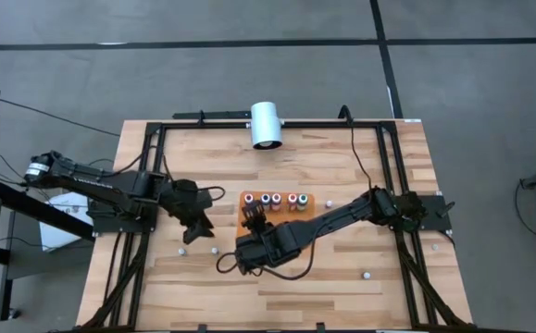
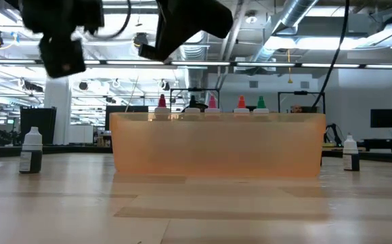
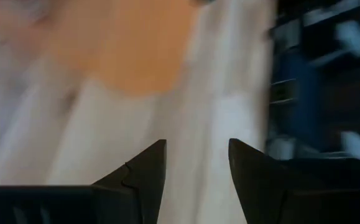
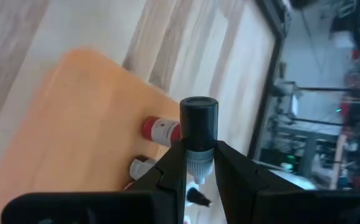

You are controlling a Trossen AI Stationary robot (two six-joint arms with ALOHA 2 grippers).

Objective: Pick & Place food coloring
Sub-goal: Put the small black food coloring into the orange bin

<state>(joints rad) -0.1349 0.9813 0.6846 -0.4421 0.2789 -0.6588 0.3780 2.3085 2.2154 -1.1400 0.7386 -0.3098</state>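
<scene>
Right gripper (image 4: pixel 199 167): my two dark fingers (image 4: pixel 167 171) are clamped on a small food coloring bottle with a dark body (image 4: pixel 198 121), pinching it by the white cap. Bottle's body sticks out past the fingertips, cap back between the pads.

Handling judgement: tiny, light, hard plastic, smooth-walled. Likely to twist or slide if pinched off-centre. The ribbed cap gives some grip, so that seems the right hold. Squeeze gently; the body is probably soft enough to dent or weep dye.

Outward from the grip: the orange mat (image 4: pixel 74 124) lies under and past my fingers. On it, a red-capped bottle (image 4: pixel 158 129) sits just beyond the held one, with a pale-topped one (image 4: pixel 141 167) beside it.

From above, my right gripper (image 1: pixel 255 222) hangs over the mat's left end (image 1: pixel 246 200), near the worktop's middle. A row of bottles (image 1: pixel 280 199) runs along the mat toward its right end. From worktop height their coloured tips (image 2: pixel 212 103) show above the mat's near edge (image 2: pixel 216 146).

Still off the mat: one loose bottle (image 1: pixel 367 275) toward the worktop's (image 1: pixel 342 296) near right corner, others (image 1: pixel 182 249) by the left rail.

Left gripper (image 1: pixel 196 225): fingers apart, holding nothing, poised above the worktop well left of the mat, near those stray bottles.

White cylinder (image 1: pixel 266 124) sits at the far edge, not involved.
</scene>
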